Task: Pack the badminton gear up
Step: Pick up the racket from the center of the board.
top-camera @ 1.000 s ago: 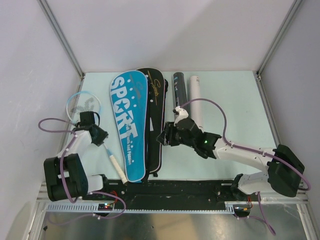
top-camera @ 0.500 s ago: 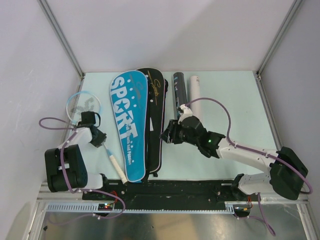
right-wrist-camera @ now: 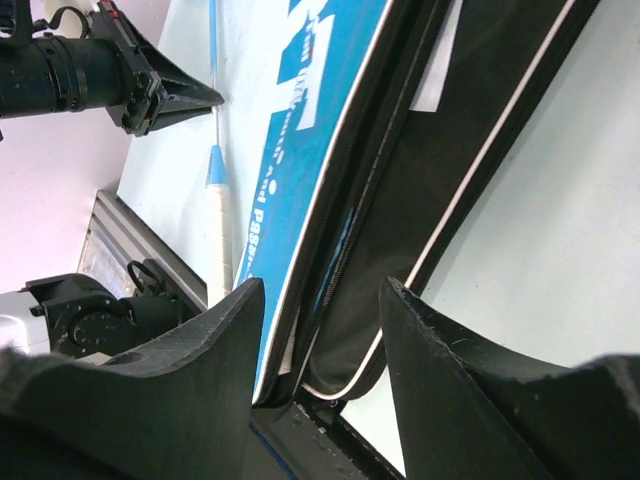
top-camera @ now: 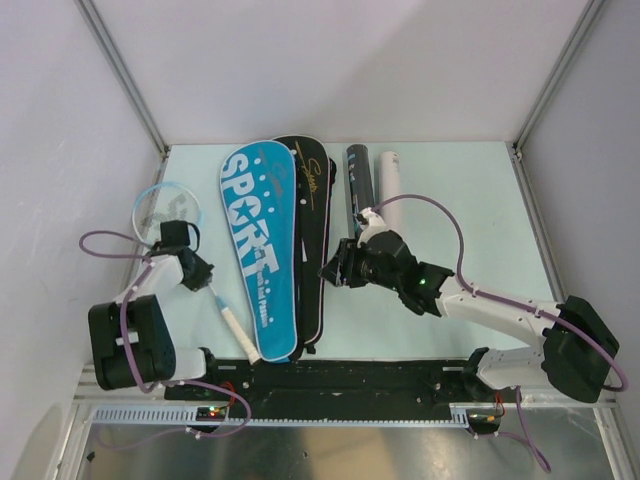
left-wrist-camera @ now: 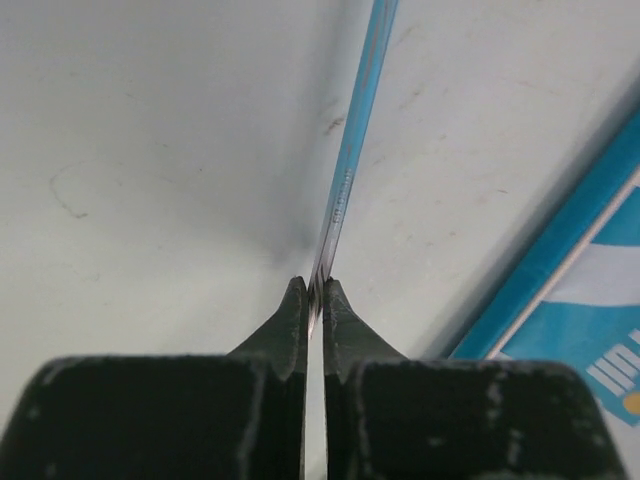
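Racket shaft, thin glossy blue (left-wrist-camera: 345, 170): likely light, whippy, slick. Left gripper (left-wrist-camera: 315, 292) pinches it mid-length; right gripper (right-wrist-camera: 320, 295) spread, empty.

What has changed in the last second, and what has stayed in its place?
The left gripper has closed on the thin blue shaft of the racket; before, its jaws were partly open. The right arm has shifted a little to the right, and the right gripper remains open over the covers. The racket's handle and the blue cover's lower end have shifted slightly to the right; the black cover, black tube and white tube lie as before.
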Robot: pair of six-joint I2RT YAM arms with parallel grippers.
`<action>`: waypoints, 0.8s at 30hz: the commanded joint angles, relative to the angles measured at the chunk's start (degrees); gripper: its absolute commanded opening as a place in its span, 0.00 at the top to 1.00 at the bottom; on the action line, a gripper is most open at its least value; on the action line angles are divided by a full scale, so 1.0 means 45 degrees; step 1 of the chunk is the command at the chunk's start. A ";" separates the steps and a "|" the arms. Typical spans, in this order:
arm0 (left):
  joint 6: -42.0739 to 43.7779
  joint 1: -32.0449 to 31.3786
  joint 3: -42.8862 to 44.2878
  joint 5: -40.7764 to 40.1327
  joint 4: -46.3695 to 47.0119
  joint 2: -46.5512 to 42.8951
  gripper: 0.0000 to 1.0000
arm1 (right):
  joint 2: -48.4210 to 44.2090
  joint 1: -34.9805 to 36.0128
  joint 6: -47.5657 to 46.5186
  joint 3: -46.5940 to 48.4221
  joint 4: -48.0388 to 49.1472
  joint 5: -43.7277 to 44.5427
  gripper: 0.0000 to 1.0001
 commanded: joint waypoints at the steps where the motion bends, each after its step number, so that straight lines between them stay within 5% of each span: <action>1: -0.0155 0.0098 0.0036 0.0446 0.0189 -0.1594 1.00 | -0.0045 0.0031 -0.0008 -0.0052 0.1008 -0.0874 0.44; 14: -0.0404 -0.0041 -0.0639 0.1983 0.0209 -0.4532 1.00 | 0.2040 0.0837 0.0526 0.0783 0.2641 -0.2254 0.39; 24: -0.1392 -0.2475 -0.1210 0.2626 0.0888 -0.5483 1.00 | 0.4649 0.1647 0.0934 0.3059 0.2546 -0.3252 0.32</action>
